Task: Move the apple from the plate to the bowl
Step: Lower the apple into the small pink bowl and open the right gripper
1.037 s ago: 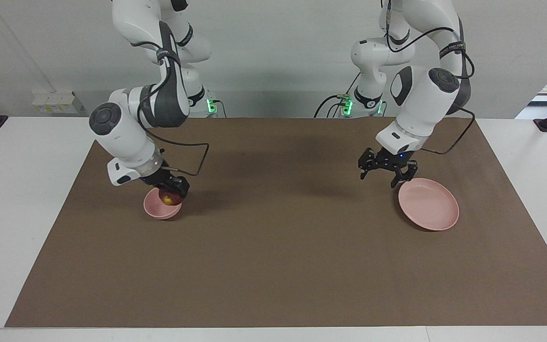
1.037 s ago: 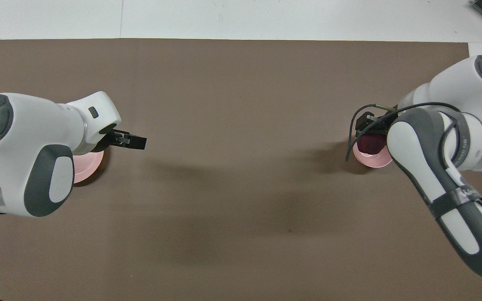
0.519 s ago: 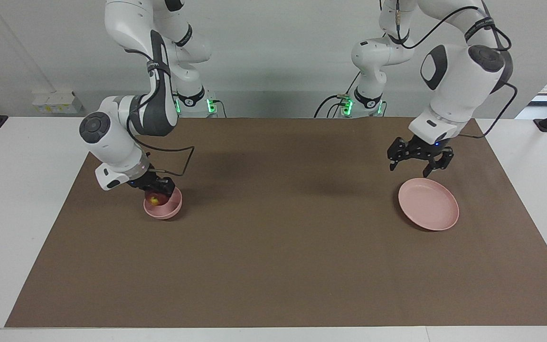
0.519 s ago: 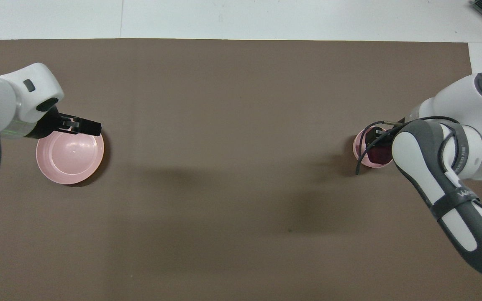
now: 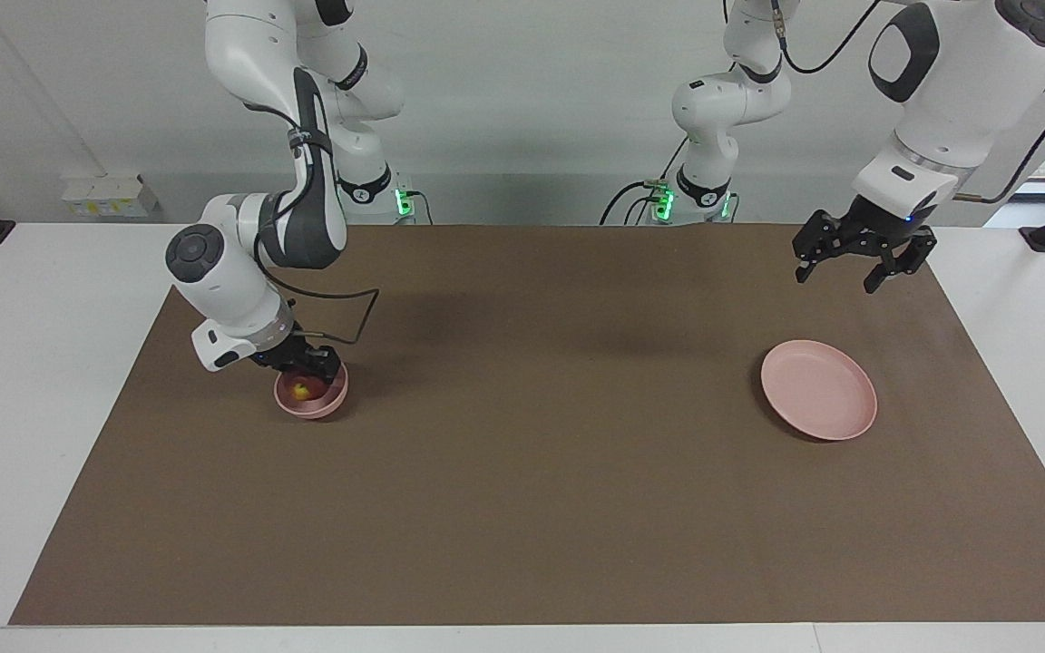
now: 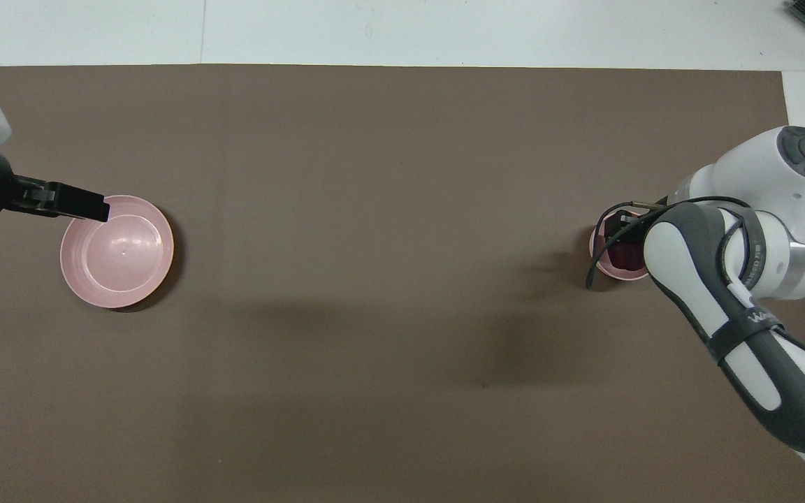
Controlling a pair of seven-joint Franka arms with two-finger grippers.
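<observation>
Apple [image 5: 303,390] sits down inside the pink bowl [image 5: 327,406], lower left of the facing view; the plate [image 5: 818,390] at center right is bare. The right end effector [image 5: 303,365] is right on the bowl's rim above the apple. Whether its fingers are spread or pinching the fruit, I cannot tell from where I stand. The left end effector [image 5: 858,252] hangs in the air at upper right, above the counter [image 5: 522,508] past the plate, fingers spread, holding nothing; that arm is still moving up and away.

Step in hand looks like release and retreat. To do it well: let go fully, then lift straight up so the fingers don't snag the rim, tip the bowl or drag the apple out.

Hard to see: in the overhead view the right arm's forearm and cable cover most of the bowl [image 6: 612,269], only a dark red sliver of apple [image 6: 625,257] shows. Finger contact with the apple is hidden in both views. The left arm is mostly cut off at the left edge there.
</observation>
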